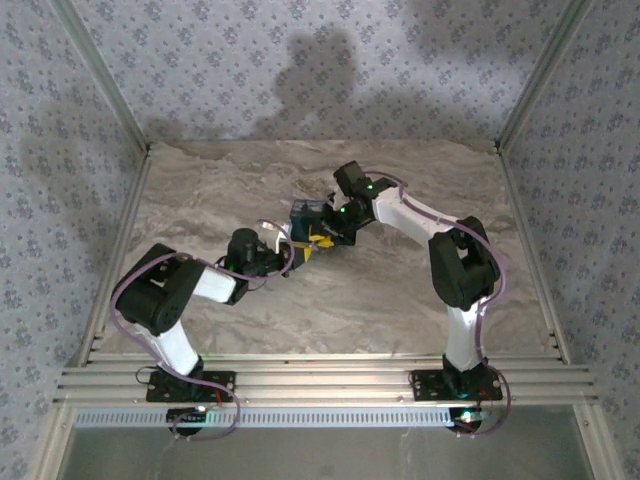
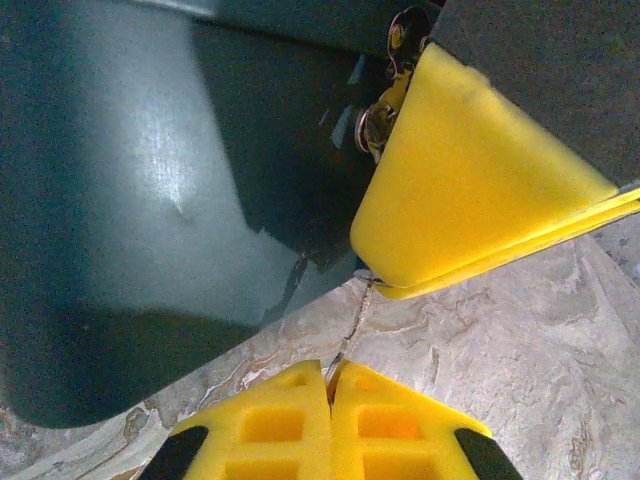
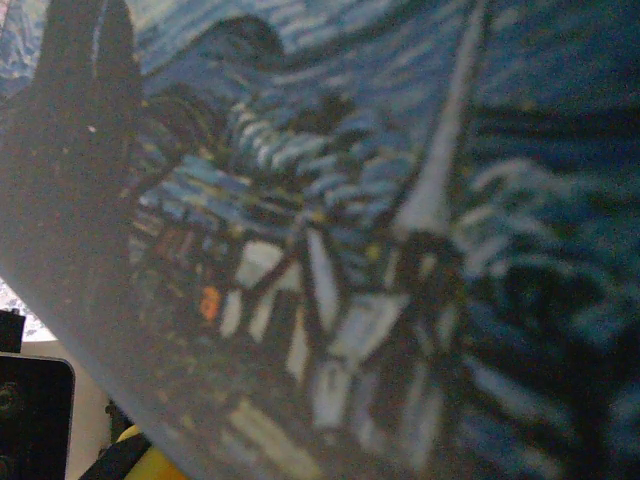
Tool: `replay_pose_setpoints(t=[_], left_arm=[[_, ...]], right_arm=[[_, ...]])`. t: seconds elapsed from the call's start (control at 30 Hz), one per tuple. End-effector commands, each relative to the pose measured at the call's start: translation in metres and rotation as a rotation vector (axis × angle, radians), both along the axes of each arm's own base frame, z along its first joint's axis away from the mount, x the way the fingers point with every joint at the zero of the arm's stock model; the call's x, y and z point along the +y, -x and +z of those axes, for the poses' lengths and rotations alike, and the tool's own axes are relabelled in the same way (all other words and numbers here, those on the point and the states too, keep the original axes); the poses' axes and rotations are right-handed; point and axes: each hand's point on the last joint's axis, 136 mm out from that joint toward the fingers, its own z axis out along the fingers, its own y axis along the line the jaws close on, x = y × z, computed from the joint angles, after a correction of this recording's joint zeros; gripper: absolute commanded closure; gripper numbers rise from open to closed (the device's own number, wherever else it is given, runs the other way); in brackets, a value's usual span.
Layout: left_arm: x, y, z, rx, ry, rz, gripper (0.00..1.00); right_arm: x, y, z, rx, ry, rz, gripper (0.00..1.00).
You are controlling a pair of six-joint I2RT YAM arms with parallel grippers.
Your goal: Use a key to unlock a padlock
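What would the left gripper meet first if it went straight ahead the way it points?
Probably the yellow finger of the right gripper, whose tip sits just ahead of the left gripper, beside the dark box. Depth is unclear.

The counter (image 1: 200, 190) lies open along the left side, far strip and lower middle of the top view. At centre the left arm (image 1: 190, 285) and right arm (image 1: 440, 235) meet at a blue painted box (image 1: 303, 212), closing that spot. From the left wrist, the box's dark side (image 2: 150, 200) blocks upper left, a yellow finger pad (image 2: 470, 190) upper right; bare counter opens at lower right.
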Motion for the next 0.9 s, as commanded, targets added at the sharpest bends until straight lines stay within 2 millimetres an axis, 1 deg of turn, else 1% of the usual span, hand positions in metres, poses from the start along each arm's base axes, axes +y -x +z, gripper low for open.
replay_pose_setpoints(t=[0.0, 0.33, 0.5, 0.73, 0.87], left_arm=[[0.000, -0.007, 0.017, -0.052, 0.035, 0.009, 1.00], [-0.002, -0.002, 0.021, -0.063, 0.054, -0.008, 1.00], [-0.007, -0.004, 0.024, -0.064, 0.061, -0.020, 1.00], [-0.014, -0.009, 0.017, -0.028, 0.051, -0.016, 1.00], [-0.014, -0.011, 0.026, -0.028, 0.085, -0.007, 1.00]], right_arm=[[-0.001, 0.006, 0.012, -0.007, -0.018, 0.002, 1.00], [-0.001, 0.004, 0.011, -0.007, -0.019, -0.004, 1.00], [0.000, 0.005, 0.010, -0.004, -0.020, -0.007, 1.00], [0.003, 0.007, 0.010, -0.001, -0.023, -0.005, 1.00], [0.001, 0.009, 0.004, 0.004, -0.003, -0.002, 1.00]])
